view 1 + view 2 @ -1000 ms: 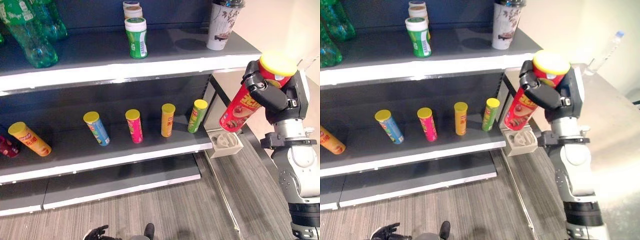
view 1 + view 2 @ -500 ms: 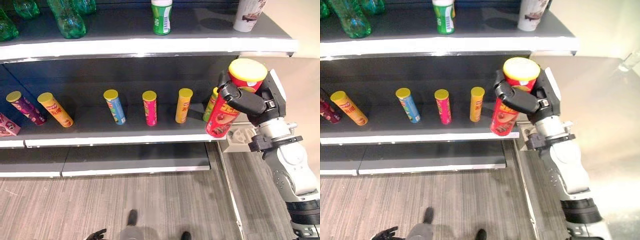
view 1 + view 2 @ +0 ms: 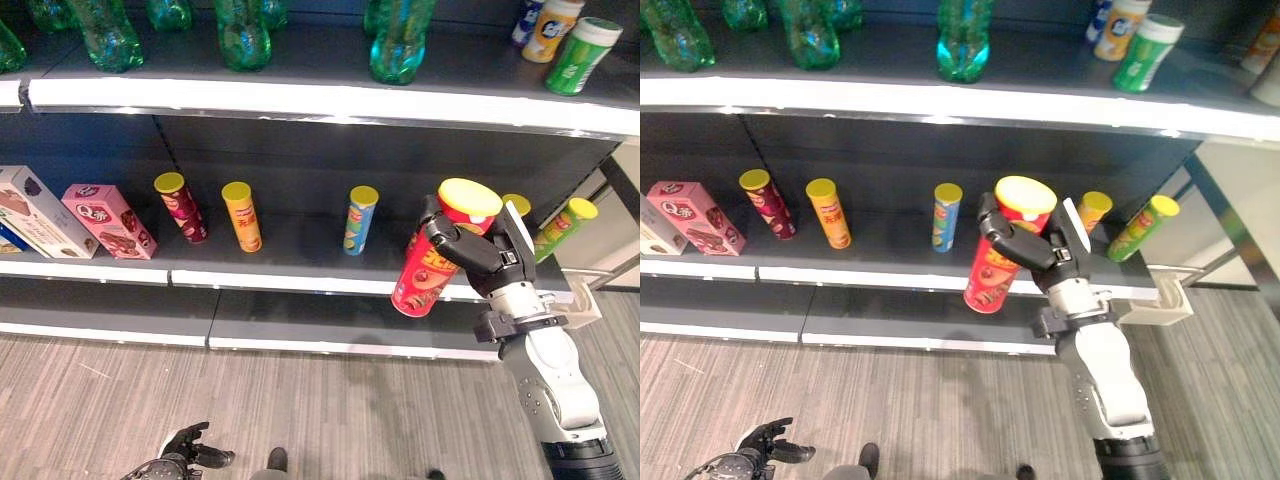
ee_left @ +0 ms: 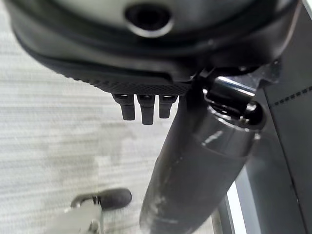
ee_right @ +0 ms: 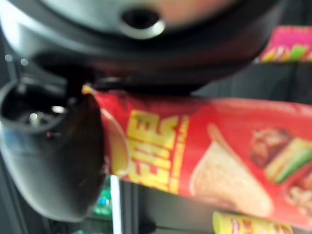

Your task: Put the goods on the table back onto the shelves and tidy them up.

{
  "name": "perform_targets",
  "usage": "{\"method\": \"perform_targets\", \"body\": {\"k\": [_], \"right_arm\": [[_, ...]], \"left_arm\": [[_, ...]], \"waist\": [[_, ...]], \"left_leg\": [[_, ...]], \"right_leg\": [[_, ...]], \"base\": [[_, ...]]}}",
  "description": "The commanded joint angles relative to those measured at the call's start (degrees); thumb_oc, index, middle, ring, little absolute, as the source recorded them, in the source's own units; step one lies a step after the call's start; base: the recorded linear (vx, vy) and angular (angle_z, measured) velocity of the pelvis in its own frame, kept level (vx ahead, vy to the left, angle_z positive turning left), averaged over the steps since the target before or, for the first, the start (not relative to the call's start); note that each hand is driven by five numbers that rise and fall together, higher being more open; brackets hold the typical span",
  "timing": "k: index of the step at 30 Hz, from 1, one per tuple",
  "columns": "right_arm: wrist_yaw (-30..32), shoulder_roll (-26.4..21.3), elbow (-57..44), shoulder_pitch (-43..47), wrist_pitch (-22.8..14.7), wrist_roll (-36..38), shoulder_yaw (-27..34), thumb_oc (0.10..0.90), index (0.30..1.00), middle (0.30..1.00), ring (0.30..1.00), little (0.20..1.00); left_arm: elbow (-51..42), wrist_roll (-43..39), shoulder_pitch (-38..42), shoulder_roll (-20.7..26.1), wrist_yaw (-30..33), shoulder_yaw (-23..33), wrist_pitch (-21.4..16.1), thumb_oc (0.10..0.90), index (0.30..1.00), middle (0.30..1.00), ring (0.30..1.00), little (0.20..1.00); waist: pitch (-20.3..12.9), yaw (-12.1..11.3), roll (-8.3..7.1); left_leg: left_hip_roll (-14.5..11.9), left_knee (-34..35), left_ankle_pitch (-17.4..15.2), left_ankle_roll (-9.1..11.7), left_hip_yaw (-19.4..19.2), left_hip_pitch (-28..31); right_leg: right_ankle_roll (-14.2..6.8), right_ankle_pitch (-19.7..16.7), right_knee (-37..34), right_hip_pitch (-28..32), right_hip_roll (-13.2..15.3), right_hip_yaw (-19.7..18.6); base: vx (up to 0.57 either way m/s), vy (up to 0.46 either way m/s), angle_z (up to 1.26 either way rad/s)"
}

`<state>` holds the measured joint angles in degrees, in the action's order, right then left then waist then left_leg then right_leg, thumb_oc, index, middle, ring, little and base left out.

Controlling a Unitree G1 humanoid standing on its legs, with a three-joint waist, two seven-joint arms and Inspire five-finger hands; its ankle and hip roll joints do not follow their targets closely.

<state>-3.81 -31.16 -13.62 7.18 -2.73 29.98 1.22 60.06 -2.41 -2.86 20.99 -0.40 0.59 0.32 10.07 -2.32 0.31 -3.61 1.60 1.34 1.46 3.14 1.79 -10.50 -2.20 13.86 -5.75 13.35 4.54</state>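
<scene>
We face a dark shelving unit [image 3: 300,100]. Its top shelf carries green bottles [image 3: 240,40] from 10 to 12 o'clock and small canisters [image 3: 580,55] at 2 o'clock. The middle shelf [image 3: 300,275] holds two snack boxes [image 3: 105,220] at 9 o'clock, then a row of slim chip tubes: maroon [image 3: 180,207], orange [image 3: 241,216], blue [image 3: 358,219], and a green one [image 3: 565,225] leaning at 3 o'clock.

Our right hand [image 3: 478,245] sits just right of centre in front of the middle shelf's edge, fingers curled tight round a large red chip can [image 3: 432,260] with a yellow lid. The can tilts, lid up, base toward 7 o'clock, and is off the shelf.

The right wrist view shows what the head views cannot: the can's label [image 5: 204,161] up close, with yellow lettering and pictured chips; we cannot make out the words. One more tube [image 3: 1093,208] peeks out behind the hand in the right eye view.

Our left hand [image 3: 185,450] hangs low at 7 o'clock over the grey plank floor [image 3: 350,410]. In its wrist view the fingers [image 4: 141,107] hang loose, holding nothing.
</scene>
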Motion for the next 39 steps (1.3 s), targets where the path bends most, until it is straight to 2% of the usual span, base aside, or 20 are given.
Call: {"method": "perform_targets", "body": {"k": [1, 2, 3, 5, 6, 9, 13, 16, 20, 21, 23, 24, 25, 27, 31, 33, 36, 37, 38, 39], "right_arm": [[-0.3, -4.8, -1.7, 10.3, -6.8, 2.3, 2.7, 0.4, 0.3, 0.3, 0.3, 0.3], [-0.8, -4.8, -1.0, 10.4, -6.7, 2.9, 1.2, 0.4, 0.3, 0.3, 0.3, 0.3], [-1.2, -5.5, -1.2, 10.1, -6.2, 1.9, 0.9, 0.4, 0.3, 0.3, 0.3, 0.3], [-0.9, -5.3, -0.8, 10.9, -6.2, 2.2, 0.2, 0.4, 0.3, 0.3, 0.3, 0.3], [-0.9, -5.6, -1.0, 10.8, -6.5, 2.7, -0.5, 0.4, 0.3, 0.3, 0.3, 0.3], [-1.2, -5.5, -0.4, 10.5, -6.1, 2.8, -1.1, 0.4, 0.3, 0.3, 0.3, 0.3], [-1.9, -6.2, 0.1, 9.4, -5.1, -1.1, -2.9, 0.4, 0.3, 0.3, 0.3, 0.3], [-2.0, -6.1, 1.2, 9.6, -5.1, -1.7, -4.8, 0.4, 0.3, 0.3, 0.3, 0.3], [-2.0, -6.1, 1.2, 9.6, -5.1, -1.7, -4.8, 0.4, 0.3, 0.3, 0.3, 0.3], [-2.1, -5.3, 1.6, 8.7, -4.5, -4.0, -5.7, 0.4, 0.3, 0.3, 0.3, 0.3], [-1.9, -4.6, 1.5, 8.5, -4.1, -5.9, -5.8, 0.4, 0.3, 0.3, 0.3, 0.3], [-1.8, -3.6, 1.5, 9.5, -4.0, -6.7, -6.5, 0.4, 0.3, 0.3, 0.3, 0.3], [-1.8, -3.6, 1.5, 9.5, -4.0, -6.7, -6.5, 0.4, 0.3, 0.3, 0.3, 0.3], [-1.1, -2.7, 1.7, 11.4, -4.0, -7.5, -7.4, 0.4, 0.3, 0.3, 0.3, 0.3], [-0.5, -1.4, 2.8, 14.9, -3.7, -8.7, -9.2, 0.4, 0.3, 0.3, 0.3, 0.3], [-0.4, -1.3, 2.8, 14.9, -4.0, -8.3, -9.3, 0.4, 0.3, 0.3, 0.3, 0.3], [-0.3, -1.8, 3.2, 16.5, -4.3, -7.4, -10.4, 0.4, 0.3, 0.3, 0.3, 0.3], [-0.7, -2.8, 4.9, 15.8, -4.6, -6.7, -11.0, 0.4, 0.3, 0.3, 0.3, 0.3], [-0.7, -2.8, 4.9, 15.8, -4.6, -6.7, -11.0, 0.4, 0.3, 0.3, 0.3, 0.3], [-0.5, -3.8, 3.0, 15.7, -4.5, -7.6, -9.7, 0.4, 0.3, 0.3, 0.3, 0.3]], "left_arm": [[2.0, -1.6, -1.9, 0.5, 0.4, -0.6, -0.1, 0.8, 0.9, 0.9, 0.9, 0.9], [2.7, -2.1, -2.1, 0.1, 0.3, -0.1, 0.0, 0.8, 0.9, 0.9, 0.9, 0.9], [0.9, -2.2, -3.2, -1.2, -0.1, -0.5, -0.3, 0.8, 0.9, 0.9, 0.9, 0.9], [0.5, -3.0, -3.3, -1.7, 0.3, -0.1, -0.4, 0.8, 0.9, 0.9, 0.9, 0.9], [-0.9, -3.6, -3.1, -2.5, 0.0, -0.5, -0.7, 0.8, 0.9, 0.9, 0.9, 0.9], [-1.5, -3.6, -3.5, -3.2, -0.2, -0.8, -0.5, 0.8, 0.9, 0.9, 0.9, 0.9], [-0.6, -2.4, -3.5, -3.5, 0.0, -0.7, -0.4, 0.8, 0.9, 0.9, 0.9, 0.9], [-0.6, -2.4, -2.9, -2.9, 0.8, -1.2, -0.6, 0.8, 0.9, 0.9, 0.9, 0.9], [-0.6, -2.4, -2.9, -2.9, 0.8, -1.2, -0.6, 0.8, 0.9, 0.9, 0.9, 0.9], [0.7, 0.2, -2.9, -3.0, 1.1, -2.8, -0.7, 0.8, 0.9, 0.9, 0.9, 0.9], [1.0, 1.4, -2.8, -2.8, 1.3, -3.0, -0.7, 0.8, 0.9, 0.9, 0.9, 0.9], [1.2, 1.7, -2.2, -2.0, 1.4, -3.0, -1.1, 0.8, 0.9, 0.9, 0.9, 0.9], [1.2, 1.7, -2.1, -2.0, 1.3, -3.0, -1.1, 0.8, 0.9, 0.9, 0.9, 0.9], [1.6, 1.4, -1.3, -1.0, 1.9, -2.4, -0.9, 0.8, 0.9, 0.9, 0.9, 0.9], [1.4, 0.6, -1.8, -0.2, 2.2, -1.5, -0.7, 0.8, 0.9, 0.9, 0.9, 0.9], [1.2, 0.3, -2.1, 0.1, 2.2, -1.5, -0.7, 0.8, 0.9, 0.9, 0.9, 0.9], [1.8, -0.7, -1.7, -0.1, 2.4, -1.5, -0.8, 0.8, 0.9, 0.9, 0.9, 0.9], [2.7, 0.4, -1.9, -0.1, 1.9, -1.9, 0.5, 0.8, 0.9, 0.9, 0.9, 0.9], [2.7, 0.4, -1.9, -0.1, 1.9, -1.9, 0.5, 0.8, 0.9, 0.9, 0.9, 0.9], [0.6, -0.2, -2.0, 0.3, 2.3, -2.7, -0.6, 0.8, 0.9, 0.9, 0.9, 0.9]], "waist": [[-4.2, -0.8, 0.39], [-3.9, -1.3, -0.52], [-3.7, -1.9, -2.1], [-3.9, -2.7, -2.67], [-2.6, -3.4, -3.26], [-2.0, -3.5, -3.2], [-2.6, -3.3, -3.1], [-3.2, -3.1, -2.71], [-3.2, -3.1, -2.71], [-5.0, -2.0, 1.38], [-5.5, -1.7, 2.5], [-5.1, -2.0, 2.81], [-5.1, -2.1, 2.71], [-4.4, -2.4, 2.53], [-2.5, -3.1, 2.74], [-1.3, -2.6, 2.96], [0.2, -1.8, 3.07], [0.9, -1.1, 2.23], [0.9, -1.1, 2.2], [1.0, -1.0, 1.67]], "left_leg": [[0.3, 3.4, -0.6, 0.7, -1.4, -0.9], [1.3, 3.4, -0.9, 0.6, -2.1, -1.3], [3.1, 3.4, -1.3, 0.4, -1.5, -1.1], [3.5, 2.6, -1.7, 0.5, -2.1, -1.5], [4.0, -4.2, -3.8, 0.6, -2.1, -4.8], [4.0, -8.8, -4.9, 1.4, -2.1, -7.4], [-0.8, -6.2, -2.9, 2.3, -1.9, -7.8], [-6.9, -0.2, 2.1, 3.8, 0.6, -7.2], [-6.9, -0.2, 2.1, 3.9, 0.6, -7.1], [-9.3, 3.4, 3.1, 6.9, 0.6, -8.2], [-7.2, 3.4, 2.8, 6.6, 0.4, -7.3], [-4.4, 3.4, 1.9, 5.2, 0.0, -7.0], [-4.3, 3.4, 1.9, 5.1, -0.1, -7.0], [-1.8, 3.4, 1.1, 3.3, -0.7, -6.8], [0.8, 3.4, -0.7, 0.9, -3.0, -5.4], [0.9, 3.4, -1.1, 0.5, -2.8, -4.7], [1.3, 3.4, -0.7, 0.3, -2.6, -4.6], [1.8, 3.4, -1.1, 0.5, -2.1, -4.5], [1.8, 3.4, -1.0, 0.5, -2.0, -4.6], [2.1, 3.4, -0.8, 0.4, -0.5, -4.5]], "right_leg": [[5.0, 4.1, -3.6, 1.1, -8.6, 5.1], [6.0, 4.5, -6.4, 2.8, -10.2, 5.3], [6.7, 3.9, -12.0, 4.8, -11.1, 1.6], [6.3, 2.6, -14.4, 5.9, -10.8, 0.8], [6.6, 1.5, -16.2, 6.6, -10.2, 1.1], [6.4, 0.8, -18.2, 7.7, -9.7, 2.2], [5.4, 0.7, -18.8, 8.0, -7.5, 2.1], [4.7, 1.5, -18.9, 7.2, -5.9, 1.5], [4.7, 1.5, -18.9, 7.2, -5.9, 1.5], [2.0, 2.3, -18.9, 8.3, -2.6, 1.0], [0.8, 0.6, -18.9, 8.0, 0.3, 0.8], [-0.1, -0.8, -18.9, 6.8, 3.1, -0.5], [-0.1, -0.8, -18.9, 6.8, 3.2, -0.6], [-0.2, -3.2, -18.7, 5.6, 5.4, -1.3], [0.4, -6.9, -10.7, 0.6, 8.5, 0.5], [1.2, -5.6, -7.4, -0.5, 6.3, 0.1], [2.2, -3.1, -8.2, -4.8, -1.7, -3.3], [2.4, -2.8, -12.0, -5.4, -4.7, -4.5], [2.4, -2.9, -12.1, -5.5, -4.7, -4.5], [1.9, -2.6, -13.7, -3.9, -4.9, -7.3]], "base": [[-0.1, 0.074, 0.07], [-0.05, 0.037, -0.28], [-0.02, 0.019, -0.4], [-0.01, 0.005, -0.22], [-0.03, -0.008, 0.03], [-0.03, 0.028, 0.19], [0.06, 0.161, 0.13], [0.07, 0.213, -0.05], [0.07, 0.184, -0.04], [0.32, 0.827, -0.01], [0.27, 0.758, 0.32], [0.11, 0.407, 0.06], [0.08, 0.397, -0.27], [0.02, 0.267, -0.24], [0.01, 0.264, -0.27], [0.01, 0.149, -0.35], [0.03, 0.048, -0.06], [0.06, -0.042, 0.01], [0.1, -0.056, -0.03], [0.07, -0.033, 0.56]]}}
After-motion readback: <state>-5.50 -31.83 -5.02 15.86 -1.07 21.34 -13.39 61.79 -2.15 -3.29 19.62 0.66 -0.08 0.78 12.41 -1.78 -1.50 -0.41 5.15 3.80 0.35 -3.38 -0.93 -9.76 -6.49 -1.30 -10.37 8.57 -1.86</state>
